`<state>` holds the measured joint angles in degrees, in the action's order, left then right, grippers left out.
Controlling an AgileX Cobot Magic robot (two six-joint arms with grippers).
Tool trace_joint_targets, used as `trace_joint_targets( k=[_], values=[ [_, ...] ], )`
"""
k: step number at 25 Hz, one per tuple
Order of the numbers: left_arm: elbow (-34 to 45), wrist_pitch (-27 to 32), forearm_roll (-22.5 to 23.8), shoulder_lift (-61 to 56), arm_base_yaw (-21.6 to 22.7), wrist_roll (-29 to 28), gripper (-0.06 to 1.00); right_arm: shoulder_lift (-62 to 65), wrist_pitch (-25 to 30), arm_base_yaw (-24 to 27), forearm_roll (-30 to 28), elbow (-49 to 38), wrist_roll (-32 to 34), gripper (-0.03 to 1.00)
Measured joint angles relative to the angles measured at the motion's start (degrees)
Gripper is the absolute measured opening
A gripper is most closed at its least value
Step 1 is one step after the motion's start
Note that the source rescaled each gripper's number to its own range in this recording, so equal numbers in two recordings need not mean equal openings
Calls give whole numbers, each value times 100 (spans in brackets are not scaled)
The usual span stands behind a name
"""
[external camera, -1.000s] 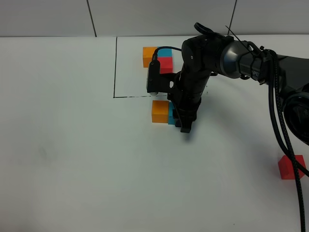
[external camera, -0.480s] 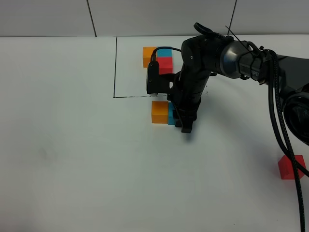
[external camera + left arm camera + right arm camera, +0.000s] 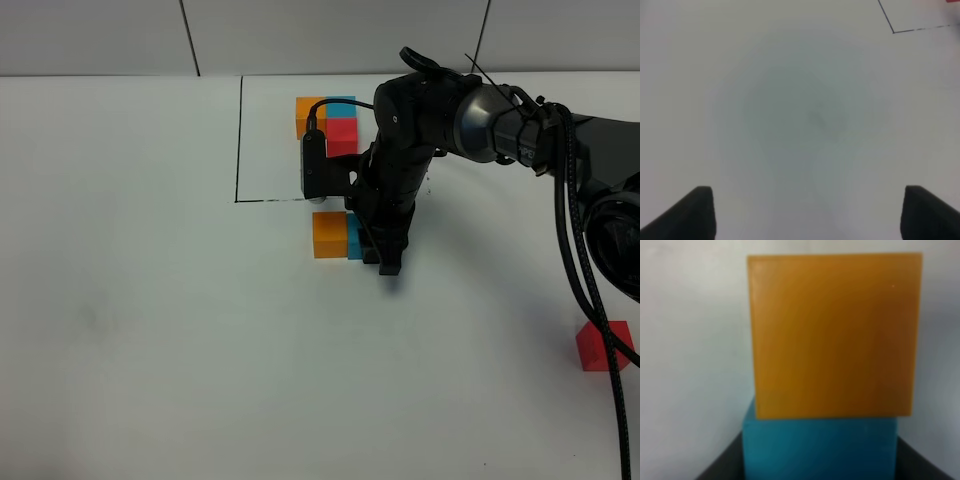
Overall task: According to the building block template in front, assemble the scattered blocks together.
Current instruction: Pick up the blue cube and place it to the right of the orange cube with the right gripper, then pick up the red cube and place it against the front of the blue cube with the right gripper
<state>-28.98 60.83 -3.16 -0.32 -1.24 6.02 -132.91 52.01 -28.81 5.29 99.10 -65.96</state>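
the building block template [image 3: 338, 128] sits at about 12 o'clock on the white worktop [image 3: 150, 320], inside a thin black line [image 3: 238, 150]. it is three small cubes stuck together: orange at 9 o'clock of the blue one, and red at 6 o'clock of the blue one.

just outside the line, at 6 o'clock from the template, the orange block [image 3: 329, 234] and the teal block [image 3: 354, 241] sit side by side and touch, with orange at 9 o'clock of teal. the red block [image 3: 603, 346] is all alone, far away at about 4 o'clock on the worktop. a black cable [image 3: 585, 280] crosses in front of it.

the right arm reaches across to the middle. the right claw [image 3: 388, 262] points down at 3 o'clock of the teal block, right up against it. its fingers are pressed together and pinch nothing. its own camera sees the teal block close up and the orange one just past it.

the left claw [image 3: 807, 215] hangs over bare worktop. its two dark fingertips [image 3: 695, 212] are spread wide with nothing between them. a corner of the black line shows far off in its view.
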Motion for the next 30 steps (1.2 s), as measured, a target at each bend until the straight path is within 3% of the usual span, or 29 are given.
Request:
trace_joint_targets(
  k=[14,16,21,23,26,30],
  values=[
    [0,0,0,0,0,0,72,0,0,0,-6,0,0,2],
    [0,0,0,0,0,0,72,27,-46,0,-38,0,22,11],
    [0,0,0,0,0,5,72,191,-120,6,-252,-39,450,64],
    [0,0,0,0,0,5,72,370,4,46,-255,-46,833,78],
    [0,0,0,0,0,5,72,661,313,217,-202,-99,1535,85],
    [0,0,5,0,0,5,72,1290,123,632,-158,-887,2555,86]
  ],
)
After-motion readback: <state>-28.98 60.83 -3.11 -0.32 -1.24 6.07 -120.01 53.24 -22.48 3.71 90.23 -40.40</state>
